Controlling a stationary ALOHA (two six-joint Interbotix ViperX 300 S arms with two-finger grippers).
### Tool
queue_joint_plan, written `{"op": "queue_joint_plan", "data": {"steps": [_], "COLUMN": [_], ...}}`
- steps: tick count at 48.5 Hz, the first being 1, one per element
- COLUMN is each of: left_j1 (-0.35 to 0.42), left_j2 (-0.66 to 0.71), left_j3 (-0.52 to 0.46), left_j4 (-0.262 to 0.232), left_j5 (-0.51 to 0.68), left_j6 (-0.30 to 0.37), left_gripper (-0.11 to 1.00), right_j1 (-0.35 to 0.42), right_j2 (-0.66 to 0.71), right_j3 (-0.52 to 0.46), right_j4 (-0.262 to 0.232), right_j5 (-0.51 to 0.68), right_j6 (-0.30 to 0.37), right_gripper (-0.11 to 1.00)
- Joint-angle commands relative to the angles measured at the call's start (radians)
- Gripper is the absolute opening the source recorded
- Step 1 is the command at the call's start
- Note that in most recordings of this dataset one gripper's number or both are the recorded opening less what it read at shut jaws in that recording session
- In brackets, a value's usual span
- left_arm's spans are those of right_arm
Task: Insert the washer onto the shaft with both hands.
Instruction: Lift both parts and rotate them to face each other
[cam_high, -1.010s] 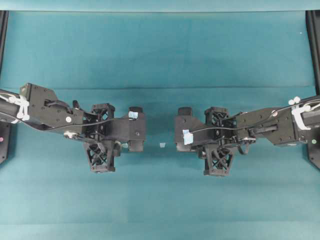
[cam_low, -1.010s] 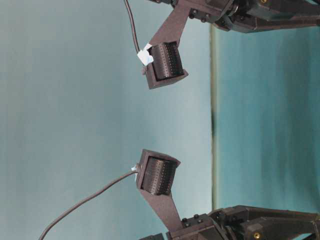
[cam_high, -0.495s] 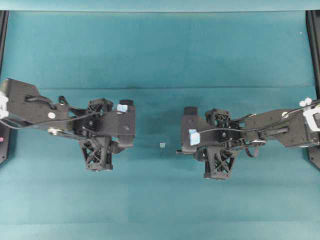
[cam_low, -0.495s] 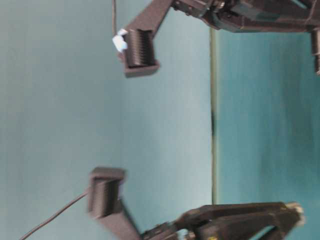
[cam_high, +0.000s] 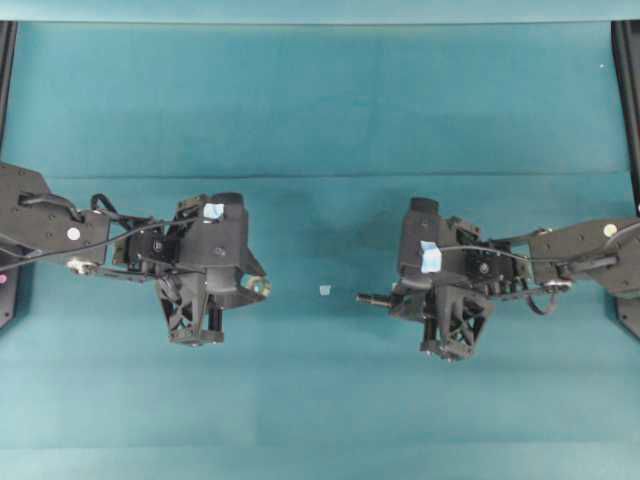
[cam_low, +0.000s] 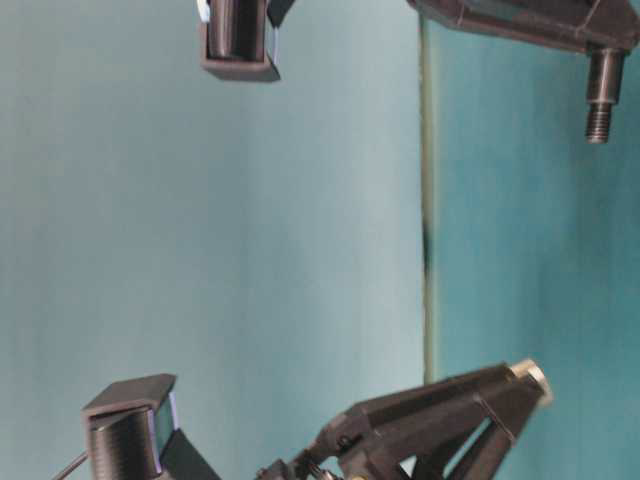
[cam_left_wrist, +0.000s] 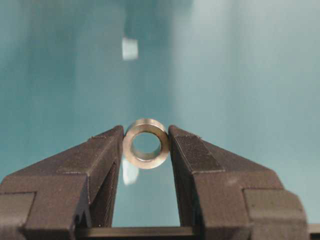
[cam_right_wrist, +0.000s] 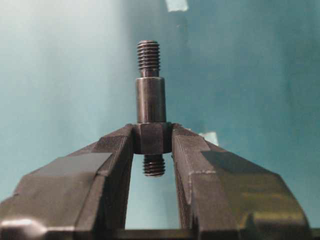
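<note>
My left gripper (cam_left_wrist: 146, 145) is shut on the washer (cam_left_wrist: 146, 143), a small silvery ring pinched at the fingertips with its hole facing the camera. In the overhead view the washer (cam_high: 262, 290) glints at the tip of the left gripper (cam_high: 255, 291), left of centre. My right gripper (cam_right_wrist: 152, 137) is shut on the shaft (cam_right_wrist: 150, 100), a dark stepped rod held by its wide collar, with threaded ends sticking out either way. From overhead, the shaft (cam_high: 372, 298) points left out of the right gripper (cam_high: 395, 298), towards the washer. A wide gap separates them. The table-level view shows the shaft (cam_low: 598, 100) and the washer (cam_low: 533, 378) far apart.
A small pale-blue tape square (cam_high: 324, 290) lies on the teal cloth (cam_high: 320, 120) between the two grippers. Another tape square (cam_right_wrist: 210, 137) shows just right of the right fingers. Black frame rails (cam_high: 628, 90) stand at the left and right table edges.
Both arms have risen, and the gap between the grippers has hardly changed. Both wrists have turned. Each gripper has kept its part.
</note>
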Motion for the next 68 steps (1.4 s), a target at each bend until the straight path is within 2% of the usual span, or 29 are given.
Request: {"op": "queue_joint_plan", "data": {"steps": [1,25,36,44,68], "left_j1": [-0.003,-0.014,-0.014,-0.015,-0.018], "left_j2": [-0.018,-0.017,-0.003,0.020,0.040], "left_j3": [-0.005,0.035,0.054,0.057,0.048], "left_j4": [0.002,0.002,0.003,0.002,0.002], "left_j5": [-0.035,-0.178,-0.322,-0.385,-0.431], "left_j6": [-0.005,-0.035,-0.084,-0.126,-0.133], "left_gripper": [0.36,0.36,0.36,0.36,0.36], "right_j1": [0.009,0.032,0.032,0.032,0.032], "right_j2": [-0.023,-0.043,-0.046,-0.046,-0.028], "right_j3": [0.000,0.066,0.100,0.109,0.115], "right_j4": [0.002,0.003,0.003,0.003,0.008], "right_j5": [-0.029,-0.181,-0.262,-0.291,-0.360], "right_j6": [0.011,0.015,0.015,0.015,0.015], "right_gripper": [0.00,0.00,0.00,0.00,0.00]}}
